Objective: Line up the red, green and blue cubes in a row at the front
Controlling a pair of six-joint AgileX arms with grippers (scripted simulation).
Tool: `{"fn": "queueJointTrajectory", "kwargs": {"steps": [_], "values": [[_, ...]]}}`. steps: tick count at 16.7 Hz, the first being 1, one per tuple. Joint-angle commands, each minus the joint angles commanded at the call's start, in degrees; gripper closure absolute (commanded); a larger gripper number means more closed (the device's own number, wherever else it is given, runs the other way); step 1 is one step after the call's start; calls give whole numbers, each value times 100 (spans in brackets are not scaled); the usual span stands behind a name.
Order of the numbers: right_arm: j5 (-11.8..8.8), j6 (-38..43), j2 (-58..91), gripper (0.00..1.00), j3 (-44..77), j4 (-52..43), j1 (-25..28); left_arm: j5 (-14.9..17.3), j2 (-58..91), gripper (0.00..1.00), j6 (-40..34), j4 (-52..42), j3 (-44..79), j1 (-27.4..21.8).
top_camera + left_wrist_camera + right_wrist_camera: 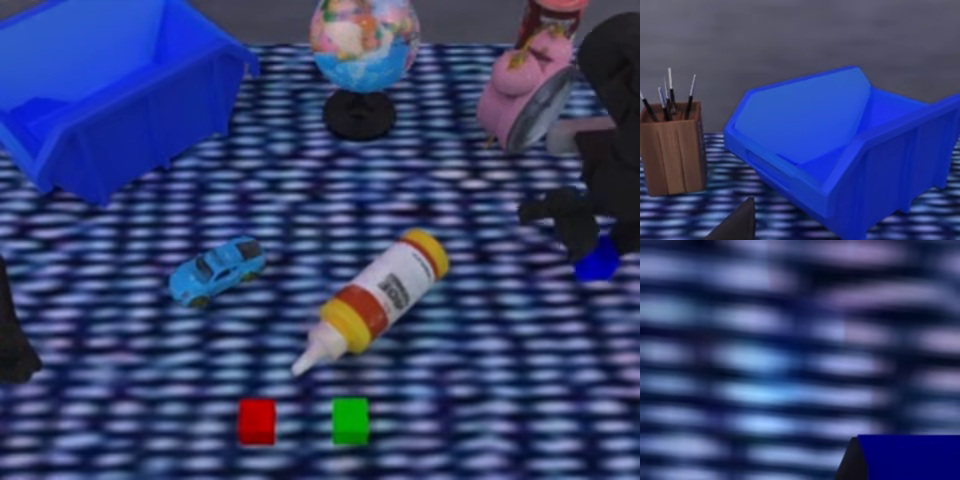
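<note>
The red cube (256, 421) and the green cube (350, 420) sit side by side near the front edge, a small gap between them. At the far right, the blue cube (598, 263) shows partly under my right gripper (583, 240). In the right wrist view one dark finger (852, 465) presses against the side of the blue cube (910, 457), just above the patterned cloth. The other finger is out of view. My left gripper (12, 345) is parked at the left edge, with one finger (740, 225) showing in its wrist view and nothing held.
A glue bottle (380, 300) lies tilted just behind the green cube. A light-blue toy car (216, 270) is left of it. A large blue bin (110, 90), a globe (362, 50) and pink items (525, 90) line the back. A wooden brush holder (671, 147) stands beside the bin.
</note>
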Motion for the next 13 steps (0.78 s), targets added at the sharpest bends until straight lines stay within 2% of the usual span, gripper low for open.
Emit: {"fn": "queueJointTrajectory", "kwargs": {"steps": [4,6,9,13], "values": [[-2,23,15,100,-13,10,-15,0,0,0,0,0,0,0],[7,224,-49,100,-58,-5,169,0,0,0,0,0,0,0],[35,920,-251,100,-241,-69,780,0,0,0,0,0,0,0],[82,2281,-653,100,-617,-174,1893,0,0,0,0,0,0,0]]}}
